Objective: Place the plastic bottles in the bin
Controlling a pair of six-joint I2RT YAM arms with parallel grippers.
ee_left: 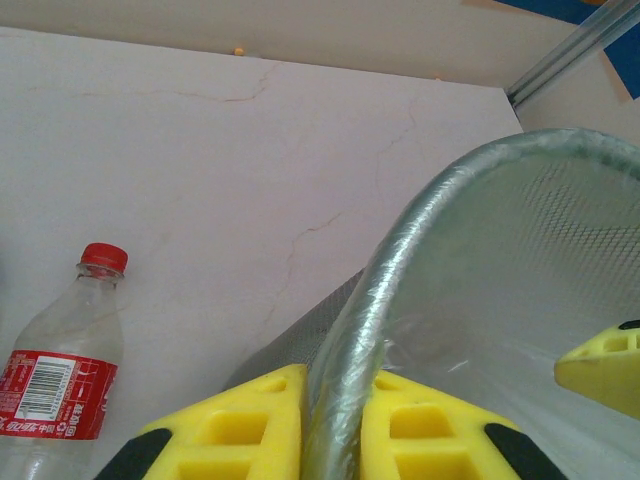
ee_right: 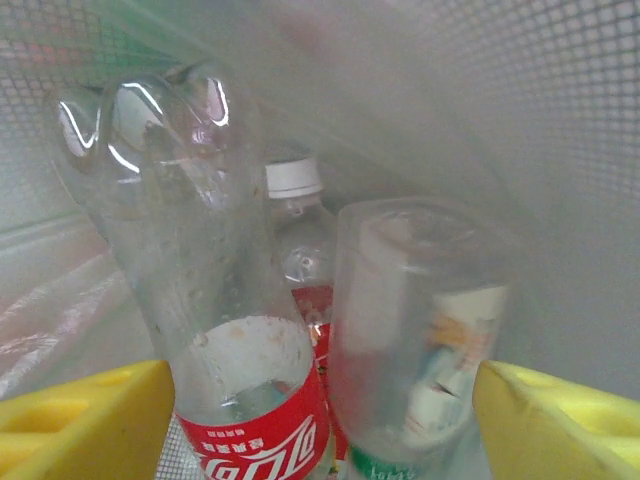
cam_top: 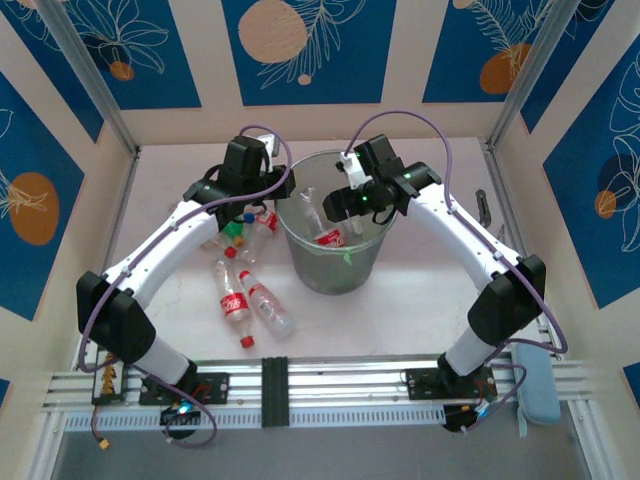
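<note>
Between my two grippers: the bin [cam_top: 335, 272], wire mesh with a metal rim, standing upright on the pale table [cam_top: 420, 300].
Left gripper [cam_top: 283, 187]: my yellow fingers [ee_left: 240, 430] are closed on the bin's rim [ee_left: 400, 260], one outside the mesh and one inside, the rim pinched between them.
Right gripper [cam_top: 340, 205]: it hangs inside the bin with its fingers [ee_right: 80, 420] spread wide. Two bottles sit between them, and neither is gripped.
Between the right fingers: a red-labelled bottle [ee_right: 200, 300] beside the left finger and a green-labelled bottle [ee_right: 420, 330] beside the right one. A white-capped bottle [ee_right: 295, 215] lies beyond them, against the mesh wall [ee_right: 520, 100].
Left of the left fingers: a red-capped bottle [ee_left: 60, 380] lies on the table, apart from the bin.
Behind the left fingers, towards the arm's base: a huddle of bottles [cam_top: 240, 230], then two more lying loose [cam_top: 233, 302].
Nearest that base: a bottle's red cap [cam_top: 247, 341].
</note>
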